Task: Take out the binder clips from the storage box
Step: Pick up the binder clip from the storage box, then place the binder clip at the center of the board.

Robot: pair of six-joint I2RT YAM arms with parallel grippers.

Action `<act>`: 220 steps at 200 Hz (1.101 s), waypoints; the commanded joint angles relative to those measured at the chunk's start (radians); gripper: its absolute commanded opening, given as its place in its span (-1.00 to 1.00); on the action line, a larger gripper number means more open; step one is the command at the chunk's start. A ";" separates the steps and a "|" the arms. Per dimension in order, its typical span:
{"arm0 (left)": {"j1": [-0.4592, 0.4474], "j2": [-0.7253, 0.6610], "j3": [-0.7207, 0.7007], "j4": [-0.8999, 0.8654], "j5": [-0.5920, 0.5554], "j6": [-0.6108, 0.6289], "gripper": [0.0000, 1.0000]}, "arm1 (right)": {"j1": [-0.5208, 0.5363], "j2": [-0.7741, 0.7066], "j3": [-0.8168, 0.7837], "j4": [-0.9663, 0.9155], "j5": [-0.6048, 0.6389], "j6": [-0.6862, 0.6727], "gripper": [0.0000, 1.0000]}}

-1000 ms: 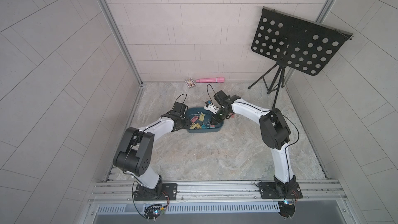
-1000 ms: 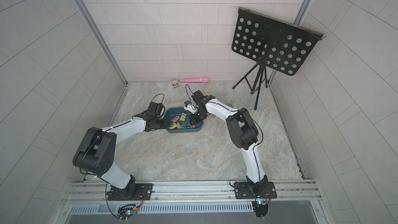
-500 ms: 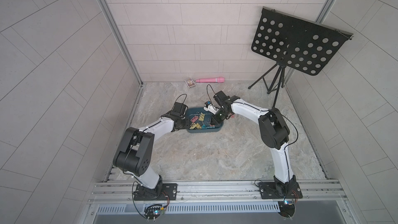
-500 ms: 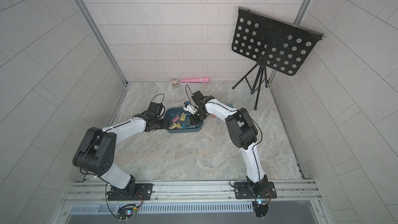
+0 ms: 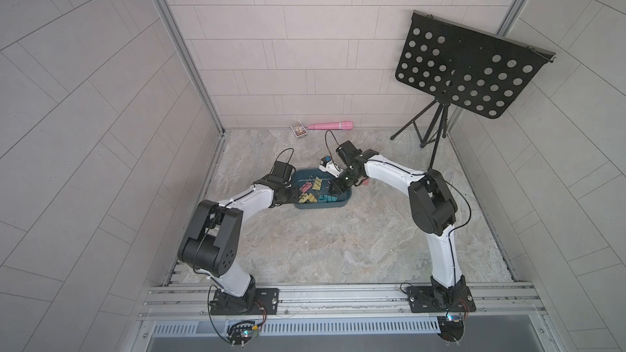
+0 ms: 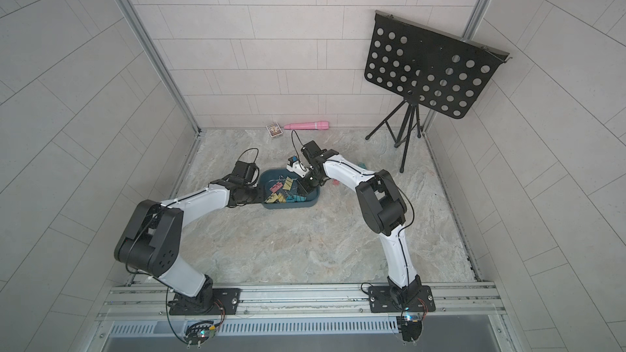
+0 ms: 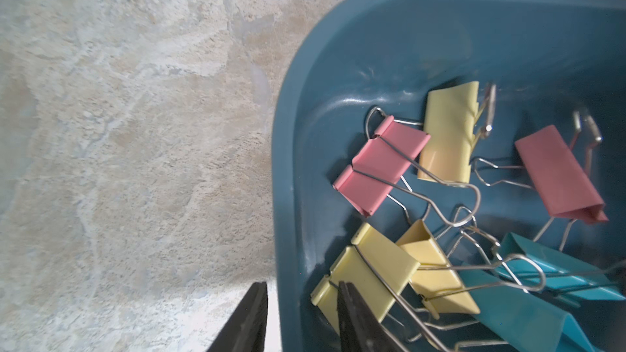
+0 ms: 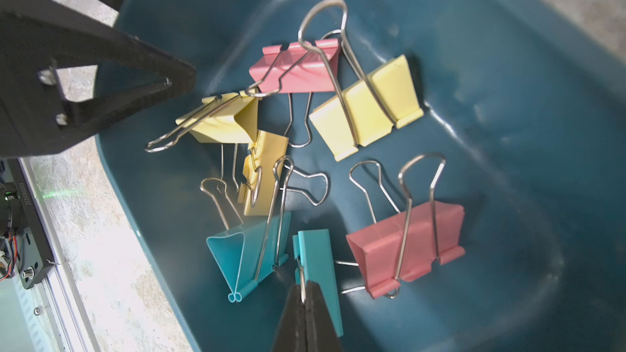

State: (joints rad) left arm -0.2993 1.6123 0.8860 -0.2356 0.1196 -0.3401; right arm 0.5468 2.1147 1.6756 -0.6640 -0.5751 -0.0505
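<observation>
Tight pinch: right gripper [image 8: 305, 294] on the teal clip [image 8: 318, 265] handle amid tangled binder clips [image 8: 369, 110], left gripper [image 7: 301, 286] clamping the storage box [image 7: 389, 45] wall; marbled tabletop [image 5: 321, 238], tiled walls [image 5: 305, 45].

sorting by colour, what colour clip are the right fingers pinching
Teal clip, clearest in right wrist view.

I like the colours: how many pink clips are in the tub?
2. In the tub, one pink clip lies against a yellow clip; the other beside the teal clip pinched in the right jaws. None looks hidden.
</observation>
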 commanded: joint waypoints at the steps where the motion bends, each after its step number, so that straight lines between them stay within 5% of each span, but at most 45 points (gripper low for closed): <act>1: 0.006 -0.005 -0.012 0.001 -0.006 0.004 -0.15 | -0.004 -0.060 0.016 0.004 -0.002 0.016 -0.97; 220: 0.007 -0.005 -0.009 -0.003 -0.006 0.003 -0.15 | -0.101 -0.214 -0.086 0.124 -0.011 0.109 -1.00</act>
State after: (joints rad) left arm -0.2989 1.6123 0.8837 -0.2325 0.1196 -0.3401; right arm 0.4664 1.9713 1.6161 -0.5884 -0.5789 0.0212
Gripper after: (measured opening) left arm 0.424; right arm 0.049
